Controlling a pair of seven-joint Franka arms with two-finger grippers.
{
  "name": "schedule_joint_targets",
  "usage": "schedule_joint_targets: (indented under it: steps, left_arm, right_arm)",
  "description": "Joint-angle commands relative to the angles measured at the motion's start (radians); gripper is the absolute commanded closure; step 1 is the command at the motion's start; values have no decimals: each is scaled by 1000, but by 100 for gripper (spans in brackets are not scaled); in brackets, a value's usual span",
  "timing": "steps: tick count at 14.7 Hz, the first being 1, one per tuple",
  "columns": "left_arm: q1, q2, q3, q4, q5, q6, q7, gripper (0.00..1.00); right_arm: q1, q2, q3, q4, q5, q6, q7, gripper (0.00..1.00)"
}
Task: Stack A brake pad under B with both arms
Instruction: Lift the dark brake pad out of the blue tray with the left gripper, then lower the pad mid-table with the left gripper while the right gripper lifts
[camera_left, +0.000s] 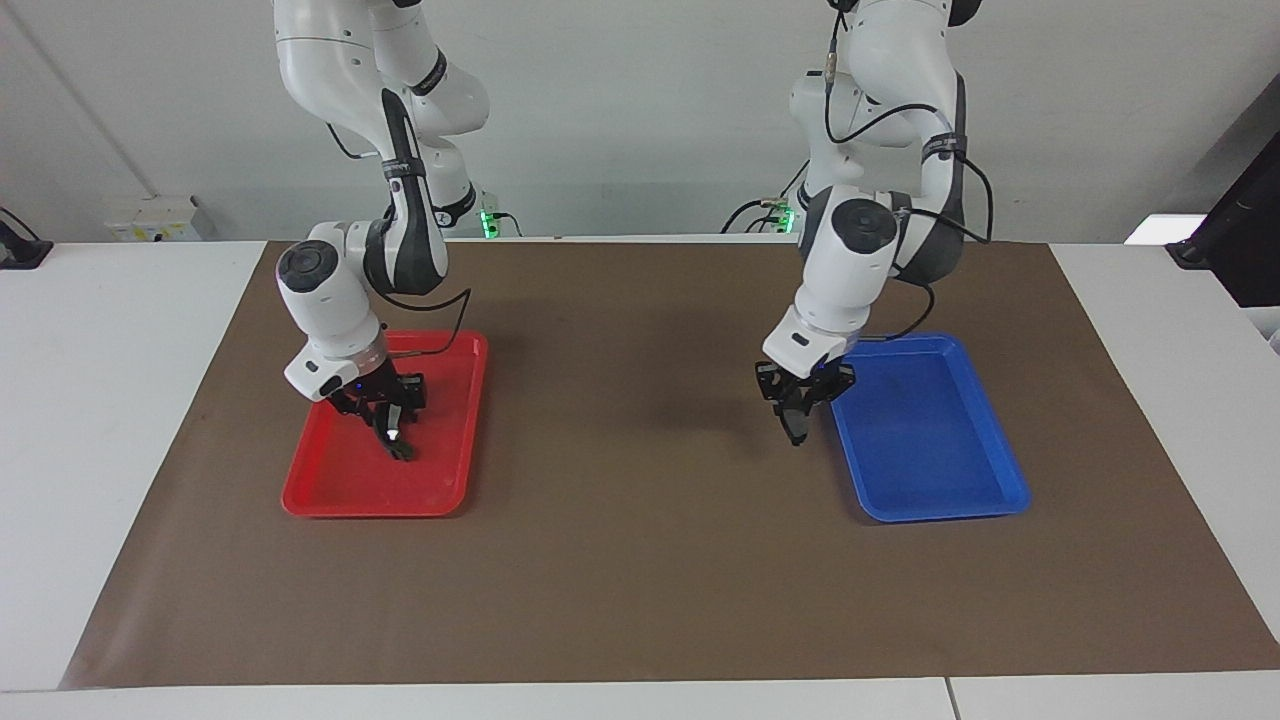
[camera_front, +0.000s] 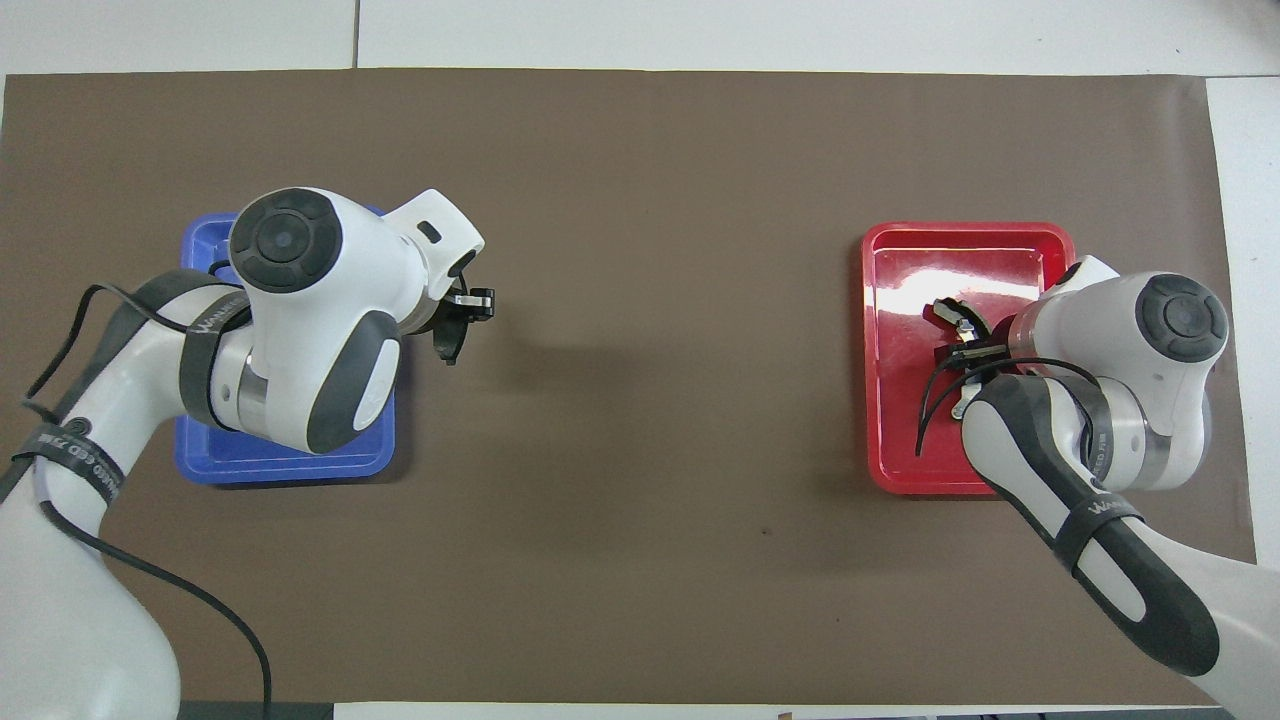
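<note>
**Two arms, a pad in the left gripper**

The facing view shows height, which the overhead view flattens: the left gripper (camera_left: 797, 420) hangs in the air with a dark pad (camera_left: 796, 425) clamped between its fingers, just off the blue tray's (camera_left: 930, 500) edge that faces the mat's middle. It is the short A brake pad, held on end and pointing down. From above, the left arm's wrist covers most of the blue tray (camera_front: 285, 465), and only the pad's dark curved tip (camera_front: 447, 340) pokes out beside the gripper (camera_front: 462, 318).

The right gripper (camera_left: 393, 425) is low over the red tray (camera_left: 375, 500), closing on B (camera_left: 398, 440), the long crescent pad. Whether its lower end touches the tray floor I cannot tell. The overhead view adds what the facing one hides — a bit of silvery metal on B (camera_front: 952, 315) at the gripper (camera_front: 965, 335), over the red tray (camera_front: 965, 240).

Room to move: the brown mat (camera_left: 640, 560) on the counter (camera_left: 100, 400) lies open between the two trays and along its whole edge farthest from the robots. Each tray sits well inside the mat's border.

Count — two arms, two trays, two pads, one mat.
</note>
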Motion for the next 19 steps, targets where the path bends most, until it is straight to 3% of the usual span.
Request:
schedule_joint_targets:
  steps: [1, 6, 8, 10, 12, 13, 17, 19]
  left_arm:
    - [-79, 166, 17, 205, 4, -6, -153, 88]
    - [-183, 295, 17, 296, 3, 9, -249, 85]
    - [-206, 297, 16, 296, 1, 15, -247, 82]
    - [-211, 296, 14, 265, -11, 58, -247, 65]
    - [-227, 289, 16, 239, -11, 67, -246, 31]
    - [-229, 284, 16, 228, -11, 63, -246, 22]
    - [-217, 261, 23, 228, -6, 51, -240, 3]
    - [-180, 196, 30, 186, -6, 26, -235, 2]
  right_arm:
    - [-6, -17, 6, -4, 23, -21, -36, 29]
    - [-1, -21, 6, -1, 23, -36, -36, 49]
    - [-2, -24, 7, -1, 23, -38, -37, 73]
    - [-6, -24, 7, 23, 23, -63, -34, 94]
    - [-9, -24, 6, 75, 23, -126, -34, 98]
    - [-8, -24, 6, 98, 23, -151, -33, 98]
    - [0, -18, 6, 187, 25, -240, -22, 100]
    - [14, 0, 7, 259, 25, -306, 8, 100]
